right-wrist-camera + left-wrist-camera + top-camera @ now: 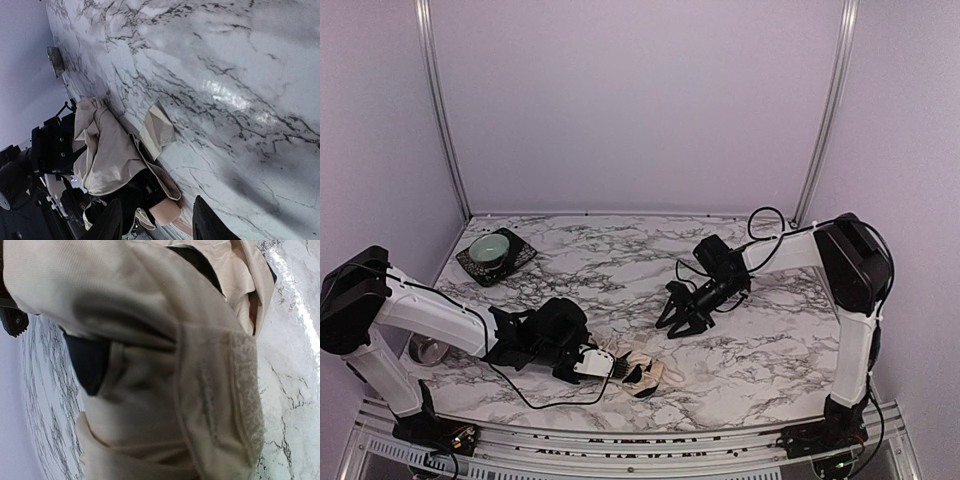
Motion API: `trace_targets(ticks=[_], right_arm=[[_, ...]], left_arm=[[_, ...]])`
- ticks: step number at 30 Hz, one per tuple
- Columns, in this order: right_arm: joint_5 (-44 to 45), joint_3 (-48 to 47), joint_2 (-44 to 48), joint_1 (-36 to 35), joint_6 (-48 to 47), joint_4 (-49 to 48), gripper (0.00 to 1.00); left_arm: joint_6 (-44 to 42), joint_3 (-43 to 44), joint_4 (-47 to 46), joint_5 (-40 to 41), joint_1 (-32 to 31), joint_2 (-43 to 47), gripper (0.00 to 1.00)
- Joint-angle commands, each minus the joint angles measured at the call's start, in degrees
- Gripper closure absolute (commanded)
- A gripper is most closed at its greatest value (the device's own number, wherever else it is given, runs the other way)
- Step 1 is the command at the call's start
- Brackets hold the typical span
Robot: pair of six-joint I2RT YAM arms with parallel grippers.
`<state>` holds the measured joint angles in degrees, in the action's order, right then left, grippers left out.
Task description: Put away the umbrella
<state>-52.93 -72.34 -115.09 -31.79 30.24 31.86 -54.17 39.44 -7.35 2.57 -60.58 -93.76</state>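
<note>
One compact umbrella point(638, 372) of cream-beige fabric lies collapsed and crumpled on a white marble-patterned table point(620, 260), close to the near edge and a little left of centre, between the two robot arms. Its fabric is loosely bunched, with dark parts showing through the folds. In the right wrist view the umbrella point(107, 150) spreads in a rumpled heap, one loose flap lies flat on the marble beside it, and a single small pale tan knob handle point(165, 212) sits at the end nearest that camera. In the left wrist view the fabric point(150, 365) fills almost the whole picture, with one fuzzy closure strap point(245, 390) running down its right side. The left gripper point(600, 364) lies low at the umbrella's left end, and its jaws appear clamped on the fabric. The right gripper point(678, 325) hangs above the marble just beyond the umbrella and apart from it, its two fingers spread with nothing between them. From its own camera the right gripper point(157, 225) shows both dark fingertips at the bottom edge, framing the handle below. Further out, at the far left of the table, one pale green bowl point(492, 246) sits on one dark square plate point(520, 255). One small steel bowl point(423, 350) stands at the left edge, partly hidden behind the left arm.
</note>
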Motion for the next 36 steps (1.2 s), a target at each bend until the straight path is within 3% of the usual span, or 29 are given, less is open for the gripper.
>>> trace_targets(ticks=[1, 6, 15, 21, 36], right_arm=[[-0.4, 3.2, 0.5, -2.2, 16.0, -16.0, 0.56], [-1.0, 7.9, -0.1, -3.4, 26.4, -27.2, 0.59], [2.0, 14.6, 0.0, -5.2, 36.4, -37.9, 0.6], [4.9, 13.8, -1.1, -5.4, 39.4, -41.2, 0.61], [2.7, 14.9, -4.2, -6.9, 45.5, -47.5, 0.62]], left_arm=[[-0.6, -5.9, 19.5, -0.6, -0.1, -5.2, 1.0], [-0.7, -6.3, 19.5, -1.0, -0.1, -4.6, 1.0], [-1.6, -7.7, 18.7, -1.7, 0.3, -2.8, 1.0], [-2.0, -7.6, 18.6, -1.5, 0.5, -2.8, 1.0], [-2.5, -6.4, 18.6, -1.7, 2.0, -3.8, 1.0]])
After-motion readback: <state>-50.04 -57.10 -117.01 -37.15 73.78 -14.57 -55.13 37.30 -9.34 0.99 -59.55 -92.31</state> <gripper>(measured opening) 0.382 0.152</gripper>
